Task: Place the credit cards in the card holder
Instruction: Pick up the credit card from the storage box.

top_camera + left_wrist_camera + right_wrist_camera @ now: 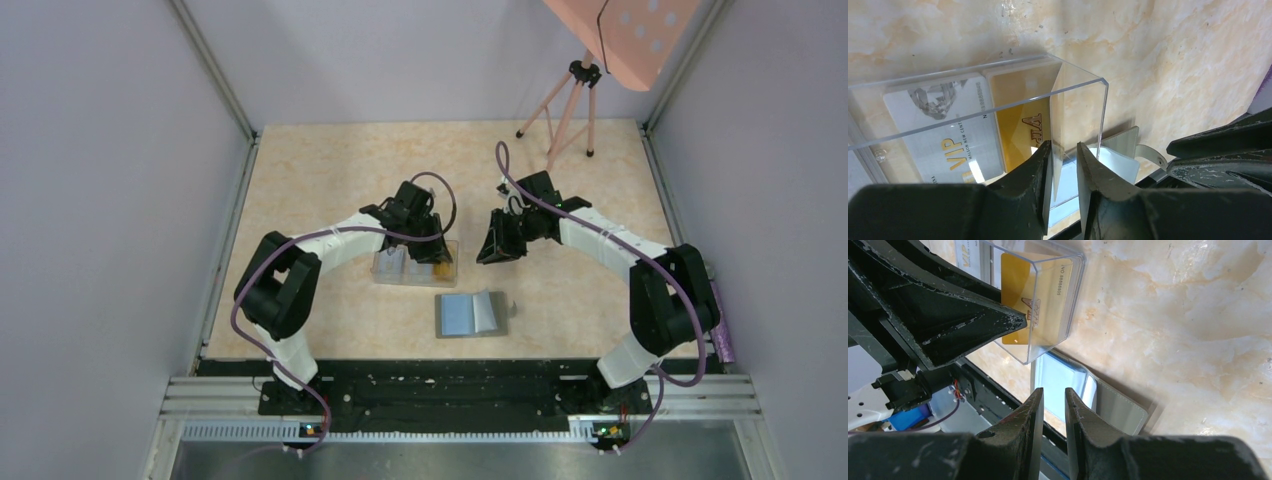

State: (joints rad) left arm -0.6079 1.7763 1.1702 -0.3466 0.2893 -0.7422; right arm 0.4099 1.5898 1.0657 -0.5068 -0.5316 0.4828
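The card holder [472,314] lies open on the table, light blue side up, also seen in the right wrist view [1118,405]. An orange credit card [1015,290] stands tilted in the right end of the clear box [400,270]. In the left wrist view an orange card [1023,110] sits beside a pale grey VIP card [938,130]. My left gripper [1064,146] is down in that end with its jaws narrowly apart. A thin pale sheet [1060,110] stands between them; card or box wall, I cannot tell. My right gripper [492,252] hovers open and empty just right of the box.
A pink tripod [565,110] stands at the back right of the table. The black rail of the arm bases [440,385] runs along the near edge, just below the card holder. Grey walls close in both sides.
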